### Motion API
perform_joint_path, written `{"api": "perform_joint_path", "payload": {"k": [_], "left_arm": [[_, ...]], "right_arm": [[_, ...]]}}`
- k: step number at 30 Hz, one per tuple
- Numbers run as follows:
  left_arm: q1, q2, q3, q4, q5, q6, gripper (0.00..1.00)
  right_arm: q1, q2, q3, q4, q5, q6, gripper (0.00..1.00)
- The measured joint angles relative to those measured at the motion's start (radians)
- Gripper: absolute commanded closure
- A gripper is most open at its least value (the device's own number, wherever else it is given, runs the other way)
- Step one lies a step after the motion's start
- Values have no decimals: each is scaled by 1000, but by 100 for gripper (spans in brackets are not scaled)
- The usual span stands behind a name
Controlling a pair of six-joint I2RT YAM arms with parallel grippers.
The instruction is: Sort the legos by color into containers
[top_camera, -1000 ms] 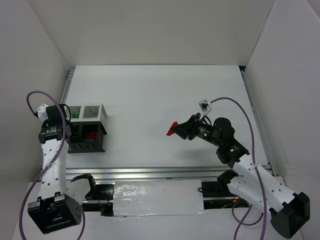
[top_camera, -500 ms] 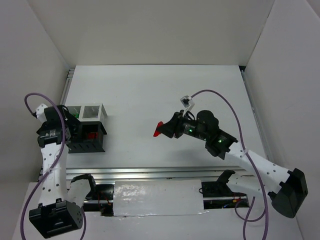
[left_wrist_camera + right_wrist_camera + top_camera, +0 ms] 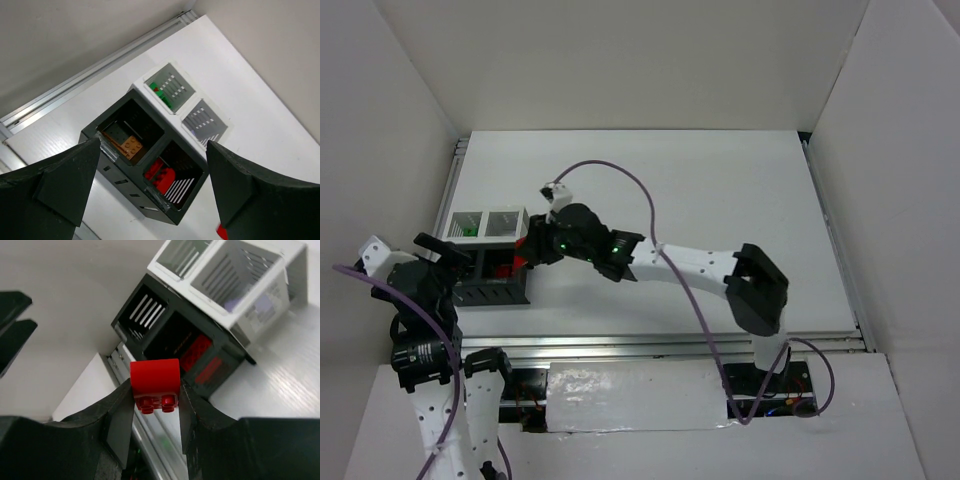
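The right arm (image 3: pixel 690 262) has swept clear across to the left! The right gripper (image 3: pixel 527 256) now hangs over the black bins (image 3: pixel 492 292), clamped tight on a red brick (image 3: pixel 155 382). The left gripper (image 3: pixel 445 252) has risen, jaws spread wide, holding nothing.

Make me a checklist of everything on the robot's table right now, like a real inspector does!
Surface: white table, no loose bricks seen.
Job's things: four bins clustered near the left arm; green bricks in a white one; orange-brown brick and red bricks in the black ones.
Clutter: nothing seen.
Hands: right hand shut on a red brick beside the bins; left hand open, empty.
Cables: purple cable over the right arm, another by the left.
Surroundings: white walls, metal rail at the near edge.
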Motion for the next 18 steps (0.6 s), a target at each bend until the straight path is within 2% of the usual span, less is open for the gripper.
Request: {"api": "perform_joint_path", "payload": {"k": [3,7,11,12,16,17,18], "left_arm": [[0,19,0,-32,-35,-14,0],[-6,18,0,-54,-56,-29,1],[-8,18,0,-55,-57,-31,0],[-8,18,0,-55,-57,-31,1],[-11,19,0,-55,-56,-30,0],[-11,19,0,-55,-56,-30,0],[-11,19,0,-55,-56,-30,0]], "right_arm": [[15,139,157,-27,8,-30,97],[21,278,345,-61,2,-71,90],[21,367,479,-106,-8,-101,64],[21,373,486,-113,-10,-105,61],[21,377,486,-132,-14,-114,32],[21,377,486,-131,-18,-117,22],[21,377,486,-130,-21,-122,3]]}}
